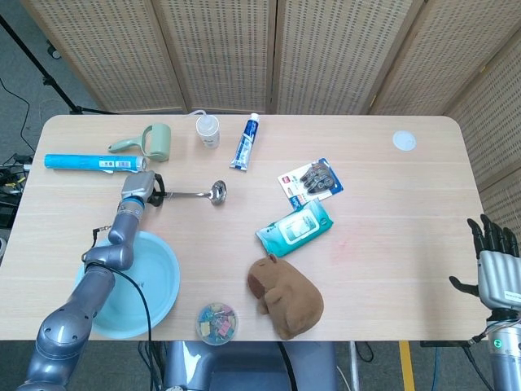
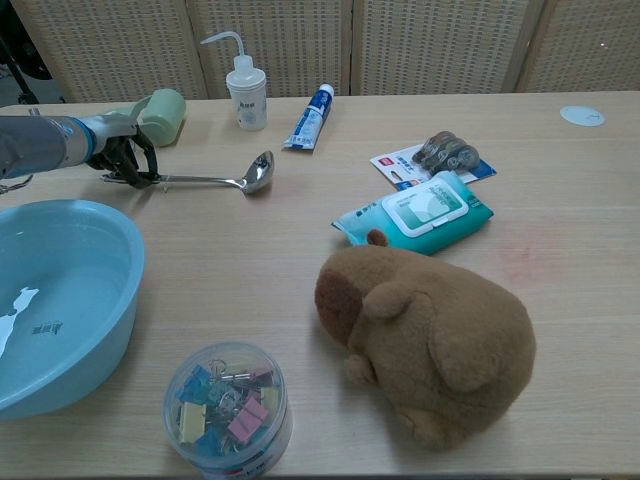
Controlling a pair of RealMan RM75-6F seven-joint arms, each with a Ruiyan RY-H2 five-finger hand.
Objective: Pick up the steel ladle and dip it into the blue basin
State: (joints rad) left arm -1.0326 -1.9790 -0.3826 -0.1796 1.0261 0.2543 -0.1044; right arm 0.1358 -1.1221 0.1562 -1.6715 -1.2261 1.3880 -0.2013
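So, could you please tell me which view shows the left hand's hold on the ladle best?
The chest view: the left hand shows side-on, fingers around the steel ladle handle end. The head view shows the hand from above, its fingers mostly hidden.

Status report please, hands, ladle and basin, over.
Left robot hand grips the steel ladle by its handle end, bowl low over the table. Right robot hand open, over the table's right end. Blue basin close by, path unobstructed.

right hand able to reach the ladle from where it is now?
Probably not. The right hand sits open over the table's far right end, while the steel ladle lies well across on the left, its handle already gripped by the left hand.
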